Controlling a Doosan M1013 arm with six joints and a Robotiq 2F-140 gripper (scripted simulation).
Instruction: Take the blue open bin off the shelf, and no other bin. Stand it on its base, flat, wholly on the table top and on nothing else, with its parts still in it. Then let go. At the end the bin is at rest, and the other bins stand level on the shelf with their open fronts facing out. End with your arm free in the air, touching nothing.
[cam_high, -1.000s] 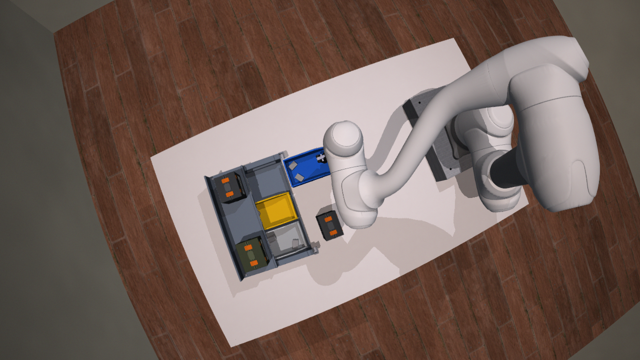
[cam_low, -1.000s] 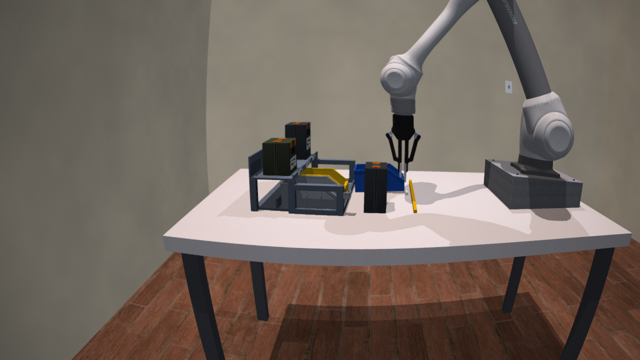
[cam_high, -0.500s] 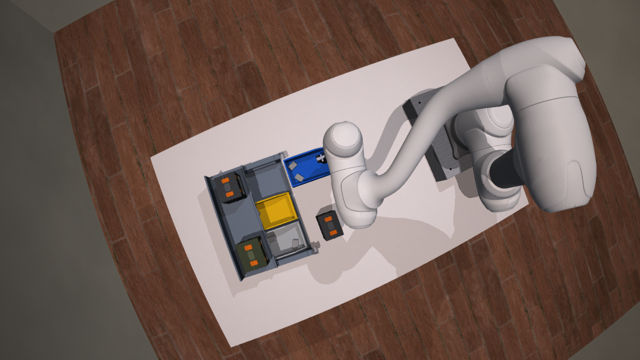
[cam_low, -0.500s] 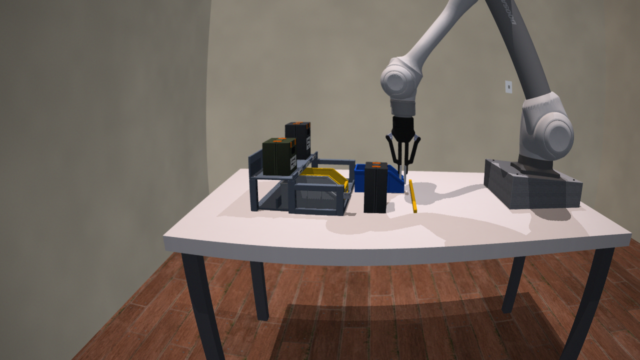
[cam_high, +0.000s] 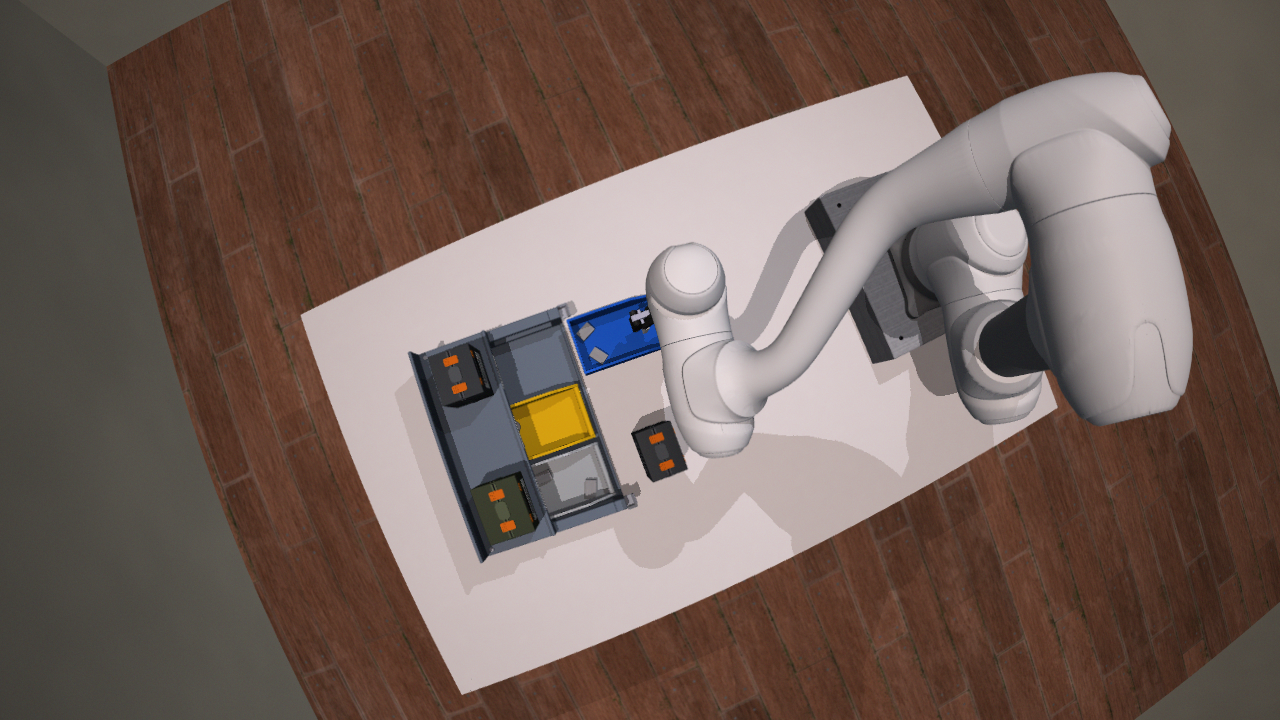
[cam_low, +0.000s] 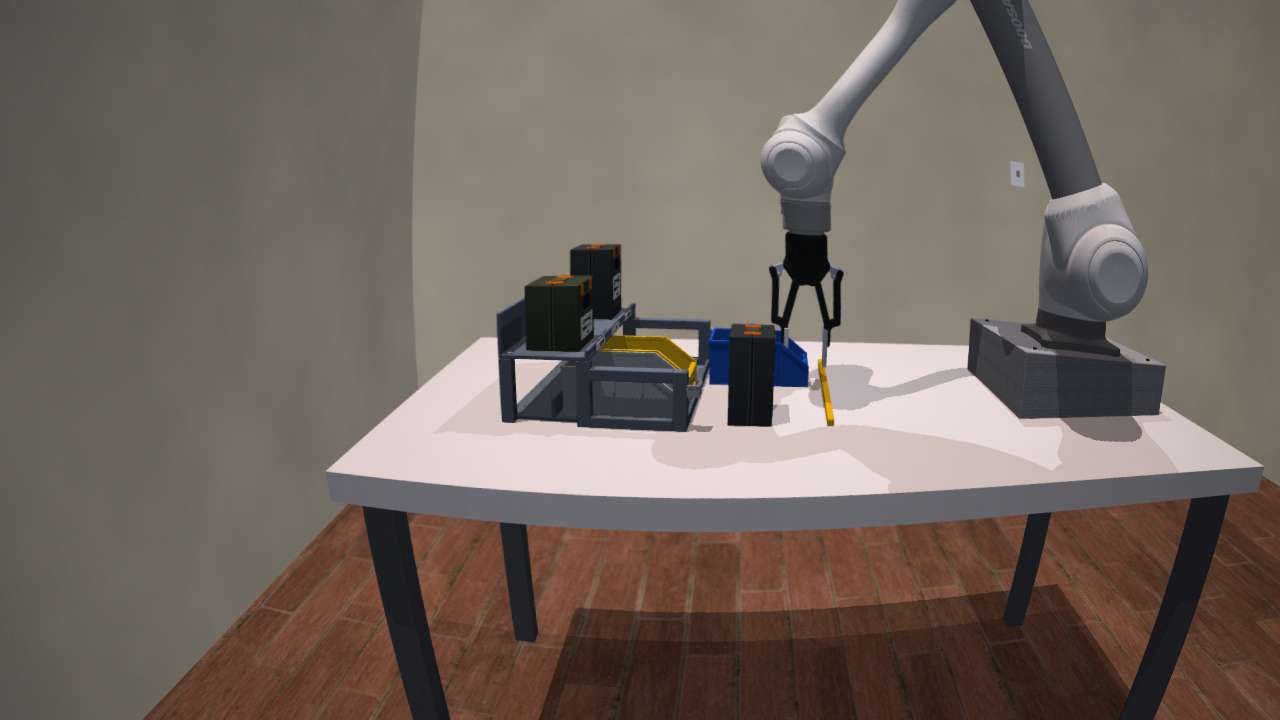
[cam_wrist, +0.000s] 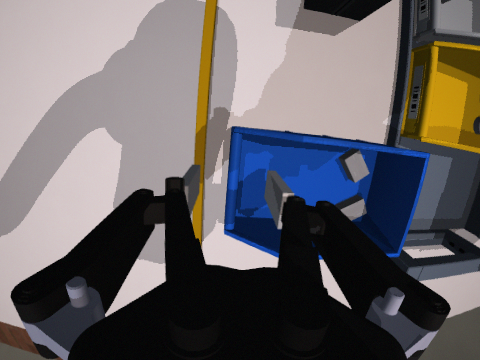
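"Where was your pincer (cam_high: 640, 318) (cam_low: 805, 344) (cam_wrist: 233, 181), and did you have anything in it?"

"You had it pointing down with its fingers apart, clamped on nothing. One finger reached into the blue bin (cam_high: 613, 338) (cam_low: 792, 365) (cam_wrist: 315, 170); the other stood outside, beyond the low front wall, near the yellow strip (cam_low: 825, 391) (cam_wrist: 204, 100)."

"So the bin was off your shelf (cam_high: 483, 447) (cam_low: 582, 394) (cam_wrist: 400, 75)?"

"Yes, it stood upright below your pincer on the table top (cam_high: 537, 608) (cam_low: 554, 465) (cam_wrist: 310, 90), its front wall between the fingers. Two grey parts (cam_high: 585, 331) (cam_wrist: 356, 166) lay inside, farther back than your inner finger. You couldn't tell whether that finger touched the bin."

"And around it?"

"Beyond the bin from your pincer was the shelf, holding the yellow bin (cam_high: 556, 420) (cam_low: 657, 349) (cam_wrist: 450, 95) and the grey bin (cam_high: 572, 480) (cam_low: 635, 383) (cam_wrist: 457, 17). A black case (cam_high: 659, 450) (cam_low: 750, 376) (cam_wrist: 345, 6) stood off to one side of your pincer."

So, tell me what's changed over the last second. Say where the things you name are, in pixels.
The gripper (cam_high: 640, 318) (cam_low: 805, 351) (cam_wrist: 233, 181) and blue bin (cam_high: 617, 336) (cam_low: 792, 365) (cam_wrist: 320, 175) came down slightly; then the fingers spread, letting go of the bin's low front wall. The yellow bin (cam_high: 553, 422) (cam_low: 657, 345) (cam_wrist: 450, 90) stayed put.
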